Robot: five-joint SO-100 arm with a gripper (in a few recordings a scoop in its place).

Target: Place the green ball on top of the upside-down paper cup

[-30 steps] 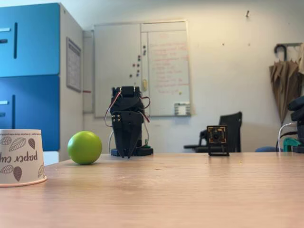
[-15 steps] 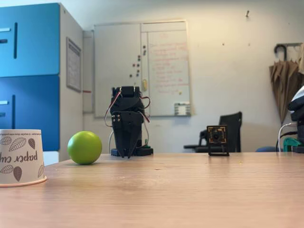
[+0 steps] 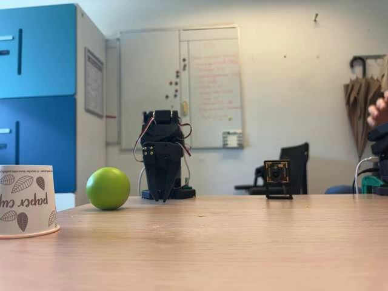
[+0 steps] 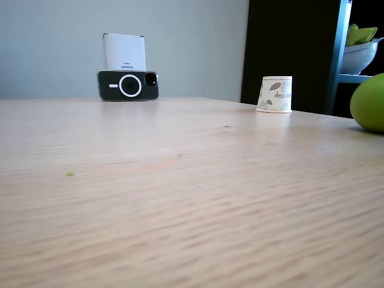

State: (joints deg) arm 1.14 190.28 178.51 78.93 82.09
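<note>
The smooth, matte green ball (image 3: 108,188) rests on the wood-grain table (image 3: 230,242), at about 3 o'clock from the upside-down paper cup (image 3: 26,200), apart from it. The leaf-printed cup stands rim down, its flat top bare. The black gripper (image 3: 162,197) at the table's far edge points down, fingers together, gripping nothing.

green ball (image 4: 369,102) cut by right edge
</note>
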